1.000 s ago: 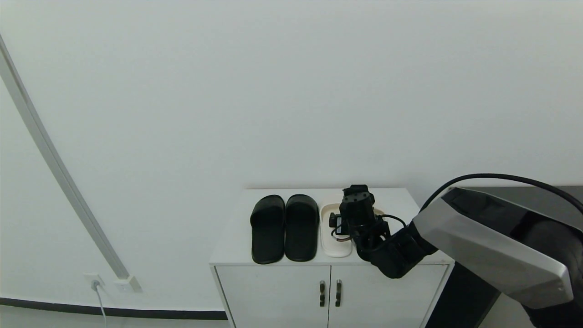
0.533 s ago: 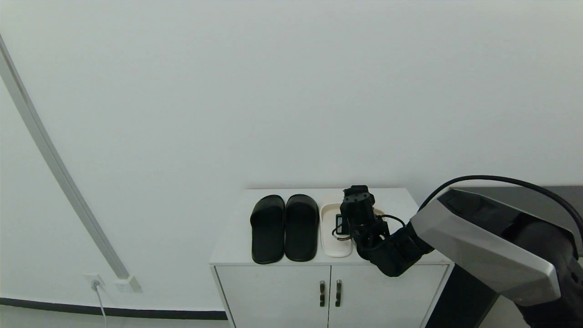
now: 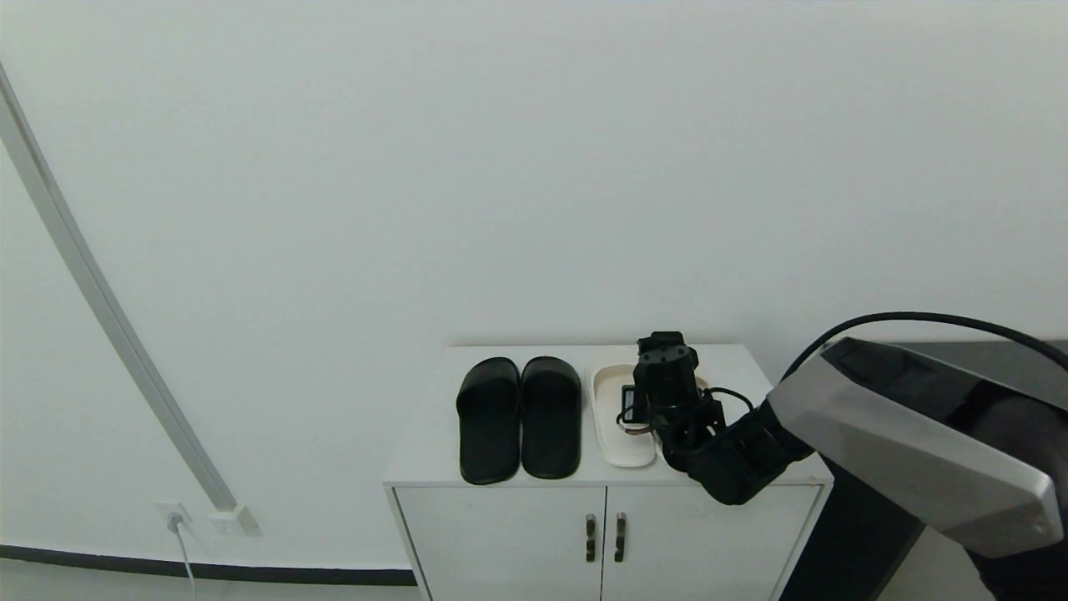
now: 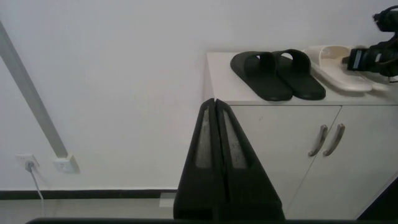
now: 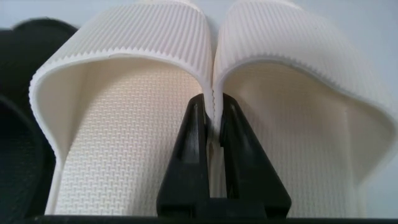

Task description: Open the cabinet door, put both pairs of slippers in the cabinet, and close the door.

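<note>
A white cabinet (image 3: 501, 538) stands against the wall with both doors shut, their handles (image 3: 605, 537) side by side at the middle. On its top lie a pair of black slippers (image 3: 517, 417) (image 4: 277, 73) and, to their right, a pair of white slippers (image 3: 617, 426) (image 5: 118, 130). My right gripper (image 5: 215, 107) is shut on the touching inner strap edges of the two white slippers, its wrist (image 3: 667, 388) above them. My left gripper (image 4: 216, 104) is shut on nothing, off to the cabinet's left, higher than its top.
The cabinet top (image 3: 421, 455) has a bare strip left of the black slippers. A slanted cable duct (image 3: 100, 300) runs down the wall to an outlet with a plugged cord (image 3: 173, 522) low on the left. A dark surface (image 3: 984, 355) lies right of the cabinet.
My right arm has shifted a little to the right, and the white slippers moved right with it, away from the black pair. The black slippers and doors are unchanged.
</note>
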You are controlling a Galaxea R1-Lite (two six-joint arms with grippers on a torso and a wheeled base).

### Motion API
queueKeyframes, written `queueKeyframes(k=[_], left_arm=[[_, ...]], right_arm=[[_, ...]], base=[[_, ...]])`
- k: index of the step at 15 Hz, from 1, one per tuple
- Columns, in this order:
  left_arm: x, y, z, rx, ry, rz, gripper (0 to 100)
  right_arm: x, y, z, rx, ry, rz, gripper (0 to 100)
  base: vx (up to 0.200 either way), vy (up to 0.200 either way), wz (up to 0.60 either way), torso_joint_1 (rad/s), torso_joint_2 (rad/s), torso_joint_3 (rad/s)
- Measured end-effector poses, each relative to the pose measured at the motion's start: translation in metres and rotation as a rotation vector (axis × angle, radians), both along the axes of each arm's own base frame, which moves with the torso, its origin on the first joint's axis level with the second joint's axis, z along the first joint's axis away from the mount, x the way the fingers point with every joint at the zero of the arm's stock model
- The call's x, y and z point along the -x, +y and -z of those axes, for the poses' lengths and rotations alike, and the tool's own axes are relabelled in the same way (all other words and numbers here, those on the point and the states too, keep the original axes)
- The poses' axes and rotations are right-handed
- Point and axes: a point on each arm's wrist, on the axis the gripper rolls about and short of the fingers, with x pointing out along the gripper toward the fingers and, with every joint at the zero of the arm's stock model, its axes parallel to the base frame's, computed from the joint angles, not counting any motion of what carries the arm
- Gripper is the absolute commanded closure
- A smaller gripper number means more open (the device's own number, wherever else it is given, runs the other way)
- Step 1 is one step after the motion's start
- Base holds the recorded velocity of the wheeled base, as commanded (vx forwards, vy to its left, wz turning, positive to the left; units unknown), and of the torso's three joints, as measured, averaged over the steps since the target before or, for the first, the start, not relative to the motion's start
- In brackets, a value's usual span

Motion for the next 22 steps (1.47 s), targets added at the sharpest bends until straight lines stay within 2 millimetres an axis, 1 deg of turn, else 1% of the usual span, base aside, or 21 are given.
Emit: queueKeyframes(k=[2, 6, 8, 11, 12, 13, 14, 17, 22], left_arm=[[0.0, 0.0, 0.0, -0.001, 0.0, 0.0, 100], [0.0, 0.0, 0.0, -0.002, 0.0, 0.0, 100], [0.0, 0.0, 0.0, -0.003, 0.0, 0.0, 100], [0.0, 0.0, 0.0, -0.003, 0.0, 0.002, 100], [0.0, 0.0, 0.0, -0.003, 0.0, 0.003, 100], [0.0, 0.0, 0.0, -0.004, 0.0, 0.003, 100], [0.0, 0.0, 0.0, -0.004, 0.0, 0.003, 100], [0.0, 0.0, 0.0, -0.003, 0.0, 0.002, 100], [0.0, 0.0, 0.0, -0.002, -0.001, 0.002, 100]], right_arm=[[0.016, -0.01, -0.019, 0.008, -0.003, -0.053, 100], [0.066, -0.04, -0.049, 0.026, -0.003, -0.241, 100], [0.091, -0.055, -0.061, 0.02, 0.0, -0.35, 100], [0.132, -0.075, -0.08, -0.022, 0.013, -0.602, 100], [0.145, -0.08, -0.084, -0.029, 0.034, -0.661, 100], [0.153, -0.083, -0.086, -0.026, 0.048, -0.678, 100], [0.155, -0.085, -0.09, -0.029, 0.039, -0.68, 100], [0.16, -0.086, -0.094, -0.032, 0.029, -0.687, 100], [0.164, -0.087, -0.092, -0.03, 0.035, -0.691, 100]], base=[[0.0, 0.0, 0.0, 0.0, 0.0, 0.0], [0.0, 0.0, 0.0, 0.0, 0.0, 0.0], [0.0, 0.0, 0.0, 0.0, 0.0, 0.0], [0.0, 0.0, 0.0, 0.0, 0.0, 0.0], [0.0, 0.0, 0.0, 0.0, 0.0, 0.0], [0.0, 0.0, 0.0, 0.0, 0.0, 0.0], [0.0, 0.0, 0.0, 0.0, 0.0, 0.0], [-0.2, 0.0, 0.0, 0.006, 0.0, 0.004], [-0.2, 0.0, 0.0, -0.001, 0.0, 0.003]])
